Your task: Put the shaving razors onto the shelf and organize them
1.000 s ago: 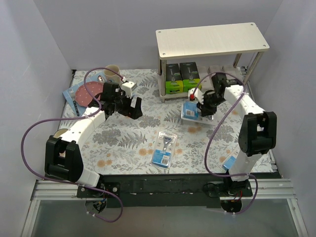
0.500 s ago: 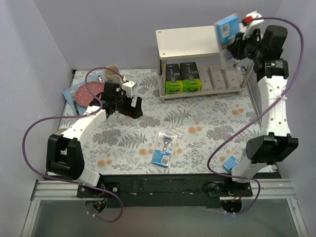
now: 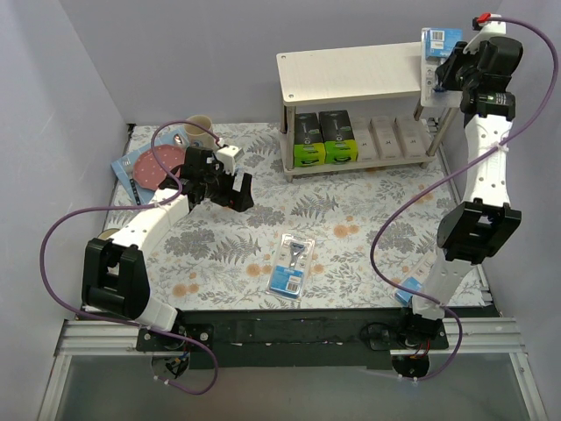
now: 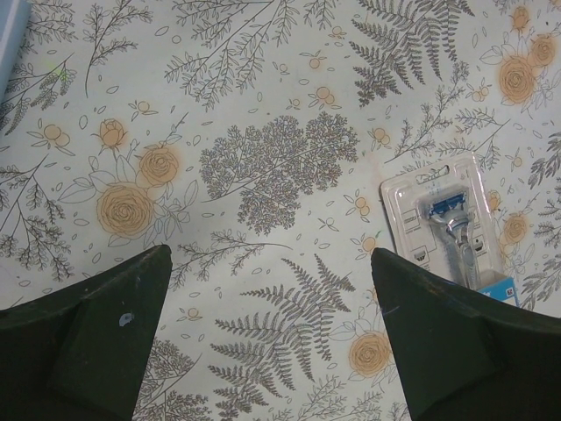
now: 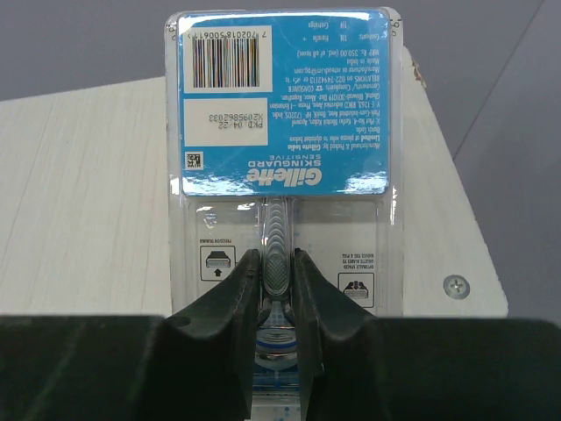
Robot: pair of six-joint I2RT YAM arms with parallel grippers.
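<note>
**Top view.** The R hand [image 3: 441, 72] is raised at the far-right end of the shelf [image 3: 351, 74]. It pinches the held blister pack [image 3: 439, 42] upright, card end up, over the top board. Judgement: the pack is carried high so it clears the board edge before lowering. The lower tier carries the green boxes [image 3: 320, 139] and white boxes [image 3: 390, 134] in a row across its width, prob. why this pack goes on top. The L hand [image 3: 230, 189] hovers spread over the counter [image 3: 219, 254], near the plate [image 3: 156, 165] and mug [image 3: 200, 130]. It is well apart from the loose blister pack [image 3: 291, 265] at centre-front.

**L wrist view.** The fingers [image 4: 96, 342] stand wide apart w/ nothing between them. The loose pack [image 4: 451, 228] lies flat on the counter, blade side up, ahead and to the right, untouched. Judgement: it is the likely next pick.

**R wrist view.** The fingers [image 5: 228, 324] are pressed onto the raised handle ridge low on the pack's centre line, and the barcode side faces the camera. Judgement: a centre grip on the ridge stops the flat pack from swinging. The top board lies behind the pack, w/ a corner screw to the pack's right. Cannot tell whether the pack touches the board.
</note>
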